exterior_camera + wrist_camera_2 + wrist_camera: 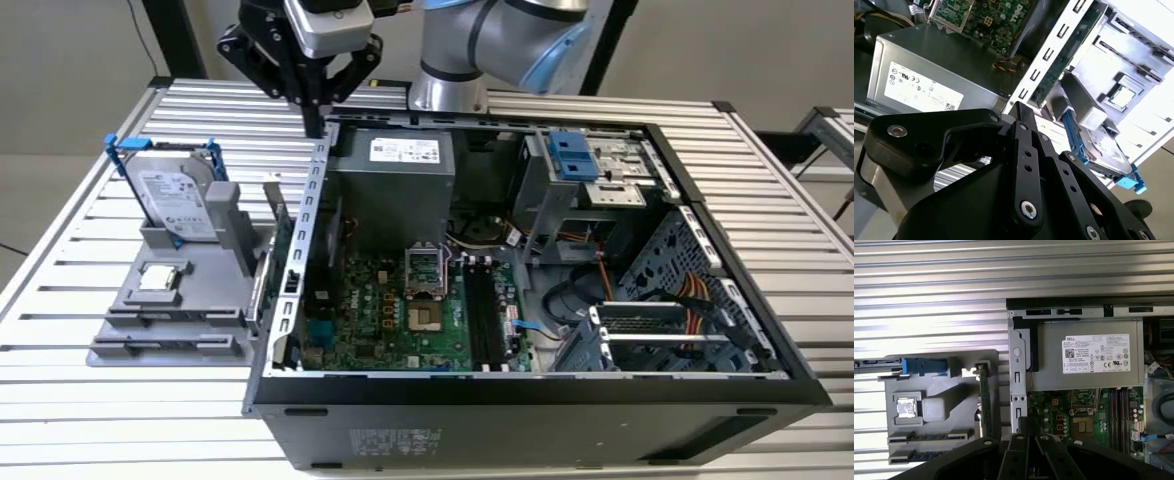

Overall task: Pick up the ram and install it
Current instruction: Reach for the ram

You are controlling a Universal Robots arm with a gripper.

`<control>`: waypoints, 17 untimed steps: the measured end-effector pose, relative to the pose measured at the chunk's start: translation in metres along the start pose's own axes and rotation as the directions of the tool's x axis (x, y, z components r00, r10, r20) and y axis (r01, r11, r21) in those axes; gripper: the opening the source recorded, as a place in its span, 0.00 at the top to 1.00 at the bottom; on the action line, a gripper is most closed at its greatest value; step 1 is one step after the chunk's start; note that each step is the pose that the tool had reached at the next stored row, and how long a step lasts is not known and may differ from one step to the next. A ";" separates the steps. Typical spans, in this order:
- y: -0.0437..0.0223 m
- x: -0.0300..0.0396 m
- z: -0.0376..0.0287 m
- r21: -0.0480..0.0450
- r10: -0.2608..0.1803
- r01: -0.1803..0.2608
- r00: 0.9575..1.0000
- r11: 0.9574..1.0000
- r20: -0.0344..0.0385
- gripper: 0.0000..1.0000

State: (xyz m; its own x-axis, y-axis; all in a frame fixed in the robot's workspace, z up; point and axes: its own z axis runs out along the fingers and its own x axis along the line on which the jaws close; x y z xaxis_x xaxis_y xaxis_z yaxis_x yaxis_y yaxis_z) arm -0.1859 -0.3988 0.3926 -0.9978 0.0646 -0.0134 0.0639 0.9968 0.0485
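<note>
A green expansion card is standing on its long edge in the grey holder point(160, 325), on the side next to the open computer case point(694, 300). It is seen edge-on in the first wrist view point(985, 400) and as a green strip in the second wrist view point(1064, 55). My gripper point(316, 125) hangs above the case's back corner, a little beyond the card's far end, and holds nothing. Its black fingers point(1019, 112) are pressed together, so it is shut point(1026, 422). Dark memory slots point(483, 315) lie on the motherboard inside the case.
The holder also carries a silver hard drive in a blue frame point(174, 195) and a small square processor point(160, 277). A grey power supply point(394, 175) sits at the back of the case. The slatted metal table point(80, 400) surrounds everything.
</note>
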 end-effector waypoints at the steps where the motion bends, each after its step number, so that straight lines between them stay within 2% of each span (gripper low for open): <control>1: -0.0001 0.0011 0.0000 0.000 0.000 0.000 1.000 1.000 0.000 1.00; 17: -0.0014 0.0212 -0.0003 0.000 -0.002 0.002 1.000 1.000 0.000 1.00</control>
State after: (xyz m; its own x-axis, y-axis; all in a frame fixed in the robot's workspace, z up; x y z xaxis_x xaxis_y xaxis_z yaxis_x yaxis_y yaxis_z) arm -0.2072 -0.3988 0.3925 -0.9980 0.0624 -0.0134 0.0617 0.9969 0.0484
